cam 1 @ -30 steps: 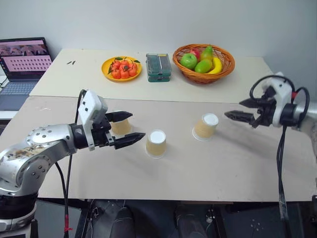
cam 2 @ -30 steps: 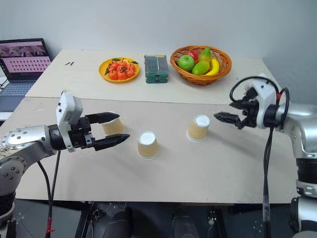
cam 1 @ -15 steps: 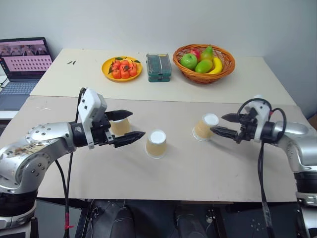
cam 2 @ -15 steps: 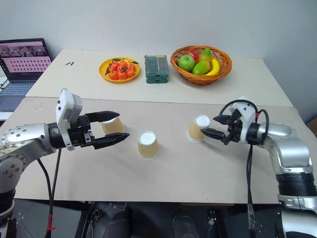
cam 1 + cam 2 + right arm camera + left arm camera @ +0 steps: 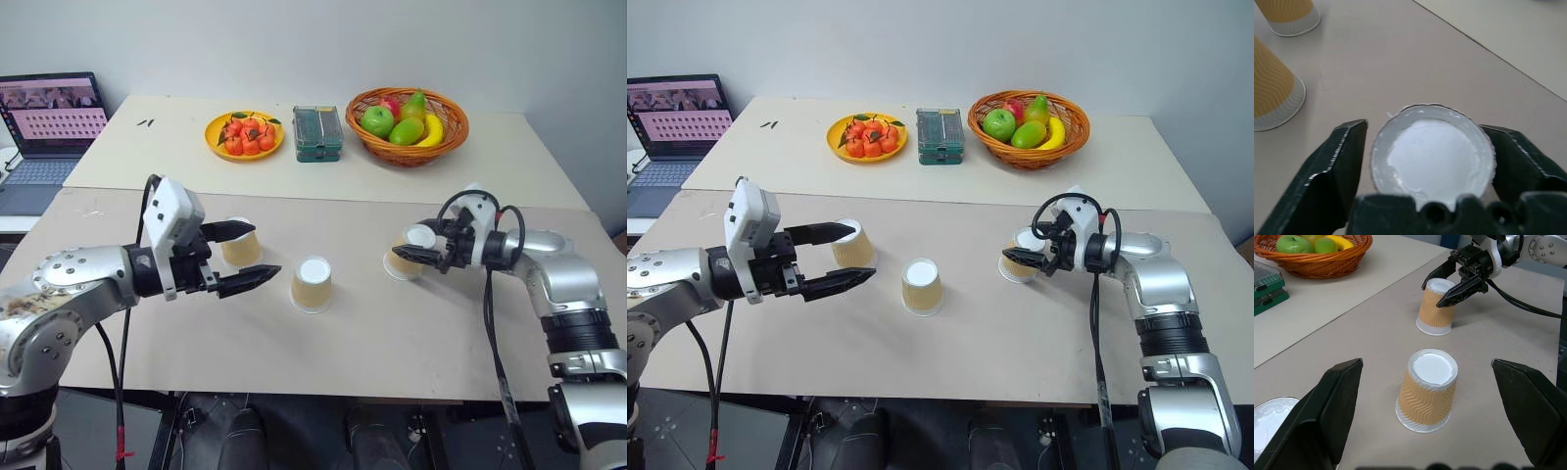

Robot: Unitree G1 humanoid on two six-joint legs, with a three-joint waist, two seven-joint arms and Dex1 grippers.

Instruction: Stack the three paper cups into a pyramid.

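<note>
On the right, our right gripper (image 5: 415,246) has its jaws open around the upside-down tan ribbed paper cup (image 5: 404,258); we should squeeze gently, lifting straight. Our left gripper (image 5: 246,254) hangs spread beside the far-left cup (image 5: 240,245), the middle cup (image 5: 312,284) apart.

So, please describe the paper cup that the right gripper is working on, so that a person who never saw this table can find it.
On the near beige table, three tan ribbed paper cups stand upside down in a loose row. Take the cup farthest to the robot's right, roughly in front of the wicker fruit basket. It alone sits between the black fingers of the right gripper; the middle cup stands free.
</note>
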